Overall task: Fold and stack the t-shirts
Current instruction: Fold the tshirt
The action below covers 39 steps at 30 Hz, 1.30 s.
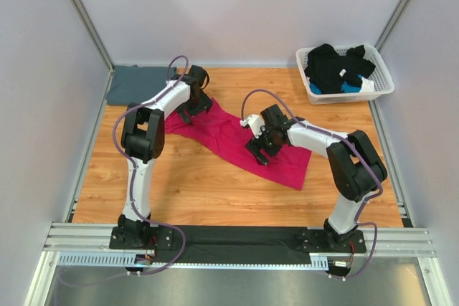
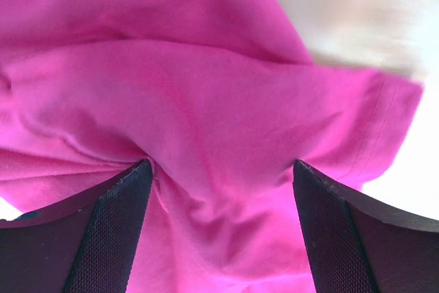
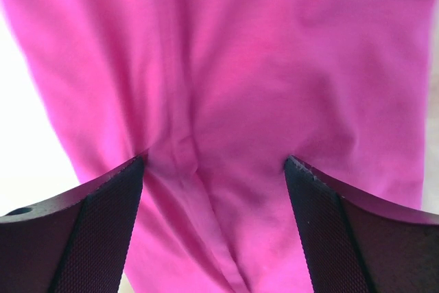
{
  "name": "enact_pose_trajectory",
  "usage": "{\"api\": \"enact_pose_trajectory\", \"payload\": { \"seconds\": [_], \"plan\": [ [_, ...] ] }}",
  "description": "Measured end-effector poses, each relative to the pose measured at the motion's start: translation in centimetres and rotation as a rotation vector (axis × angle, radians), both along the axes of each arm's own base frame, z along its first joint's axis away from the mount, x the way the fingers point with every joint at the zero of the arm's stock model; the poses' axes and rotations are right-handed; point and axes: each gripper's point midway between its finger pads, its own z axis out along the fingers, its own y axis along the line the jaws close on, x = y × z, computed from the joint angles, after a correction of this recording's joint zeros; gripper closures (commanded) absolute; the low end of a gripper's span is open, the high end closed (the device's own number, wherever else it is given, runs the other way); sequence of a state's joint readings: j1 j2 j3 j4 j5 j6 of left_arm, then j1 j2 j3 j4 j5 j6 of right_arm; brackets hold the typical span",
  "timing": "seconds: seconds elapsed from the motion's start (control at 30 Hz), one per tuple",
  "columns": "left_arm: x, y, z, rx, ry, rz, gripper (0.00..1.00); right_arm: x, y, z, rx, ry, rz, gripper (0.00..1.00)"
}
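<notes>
Jaws on both arms stand wide apart, and you are gripping nothing with either. Left gripper: in your left wrist view the two black textured fingers sit at the lower corners, spread far, with the magenta-pink t-shirt filling the whole gap between them. Cloth bunches into a soft ridge between the tips, with creases running from it. Each finger's inner face lies against or just beside the fabric; you cannot tell which. Beyond the jaws and to their right, a hemmed sleeve edge ends against a pale, blurred surface. Right gripper: same stance, its fingers well spread, pink cloth between and ahead of them, one long fold running down the middle of the gap. Left of the left finger the cloth stops and a washed-out surface shows. From the top camera the pink shirt lies as a crumpled diagonal band on the wooden table, your left jaws over its far-left end, your right jaws over its middle. Slate blue-grey t-shirt, folded flat, rests at the far-left corner, just beyond the left jaws. White lattice basket holding dark clothes stands well apart, beyond the right jaws and to their right.
</notes>
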State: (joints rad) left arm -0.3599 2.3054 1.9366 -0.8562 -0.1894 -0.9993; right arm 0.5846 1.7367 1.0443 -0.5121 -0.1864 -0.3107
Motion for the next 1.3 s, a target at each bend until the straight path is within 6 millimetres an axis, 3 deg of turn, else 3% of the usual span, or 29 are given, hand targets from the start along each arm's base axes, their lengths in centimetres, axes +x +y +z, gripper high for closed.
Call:
{"api": "enact_pose_trajectory", "payload": {
  "seconds": [0.17,0.33,0.7,0.9,1.07,1.2,1.3],
  "plan": [
    [3.4,-5.8,0.4,-0.02,-0.089,-0.25,0.14,-5.0,1.5,0.0,-0.034,0.096,-0.131,0.15],
    [2.9,-10.4,0.5,-0.064,-0.125,-0.425,0.15,-9.3,2.9,-0.1,-0.049,0.152,-0.239,0.15],
    [3.3,-14.9,1.0,-0.152,-0.183,-0.637,0.14,-14.1,8.3,0.0,-0.033,0.217,-0.436,0.14],
    [3.1,-15.6,1.1,-0.18,-0.185,-0.678,0.14,-14.6,8.8,0.1,-0.021,0.226,-0.496,0.15],
    [3.0,-15.7,1.4,-0.195,-0.193,-0.716,0.11,-15.4,6.9,0.9,-0.081,0.221,-0.538,0.11],
    [2.7,-15.1,3.1,-0.19,-0.211,-0.748,0.0,-12.7,6.7,5.8,-0.044,0.086,-0.588,0.02],
    [2.7,-14.1,7.9,-0.185,-0.282,-0.76,0.0,-8.8,7.0,12.3,0.102,-0.056,-0.664,0.0]
  ]
}}
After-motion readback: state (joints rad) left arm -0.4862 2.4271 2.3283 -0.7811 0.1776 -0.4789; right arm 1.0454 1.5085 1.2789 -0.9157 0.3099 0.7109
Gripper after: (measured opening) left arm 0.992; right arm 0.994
